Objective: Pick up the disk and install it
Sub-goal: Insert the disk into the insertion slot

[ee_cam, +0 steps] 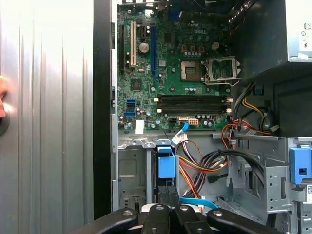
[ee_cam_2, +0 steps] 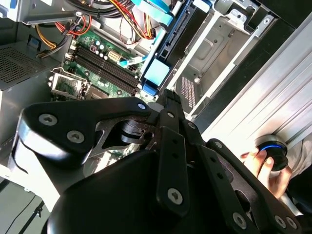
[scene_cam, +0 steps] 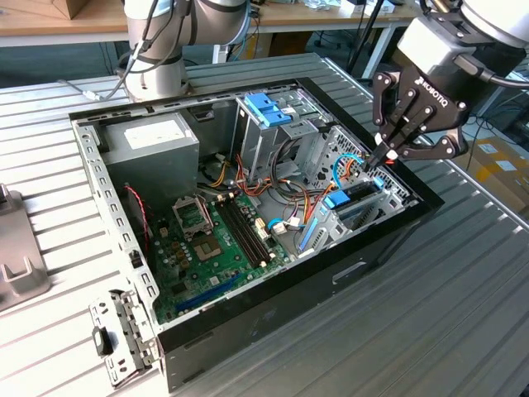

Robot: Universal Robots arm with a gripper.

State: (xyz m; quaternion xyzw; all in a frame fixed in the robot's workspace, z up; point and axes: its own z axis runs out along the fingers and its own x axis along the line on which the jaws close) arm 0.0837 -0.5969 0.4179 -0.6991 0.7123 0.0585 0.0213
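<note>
Over the drive bay at the exterior view's right of the open computer case [scene_cam: 281, 310], my gripper [scene_cam: 385, 157] hangs low.
Its fingers are drawn together, nothing visibly between them; the disk [scene_cam: 357, 205] stands on edge in that bay, just beneath the tips.

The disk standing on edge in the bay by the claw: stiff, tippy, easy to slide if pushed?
The disk looks like a rigid metal slab, so probably stiff and heavy for its size. Held on edge inside the bay, it seems unlikely to tip. Its blue plastic rail should help it slide.
</note>
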